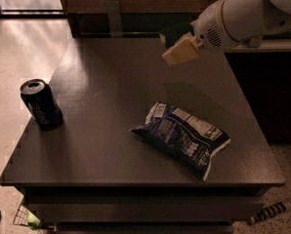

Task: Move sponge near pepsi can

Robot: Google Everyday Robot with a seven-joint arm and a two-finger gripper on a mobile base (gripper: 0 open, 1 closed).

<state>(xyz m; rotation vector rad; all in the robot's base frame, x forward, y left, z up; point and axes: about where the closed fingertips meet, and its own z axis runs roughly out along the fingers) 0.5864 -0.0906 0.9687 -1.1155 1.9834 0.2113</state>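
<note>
The sponge (173, 32) shows as a small dark green block, lifted off the table just right of centre. My gripper (176, 43) is shut on it, with a cream finger (183, 50) under its near side; the white arm comes in from the upper right. The sponge's foam base is mostly hidden by the finger. The pepsi can (40, 103), dark with a silver top rim, stands upright near the left edge of the dark table (111, 77), far to the left of the gripper.
A crinkled dark blue chip bag (182, 138) lies on the table's right front part, between the gripper and the front edge. A dark counter or shelf (135, 4) runs behind the table. Pale floor lies to the left.
</note>
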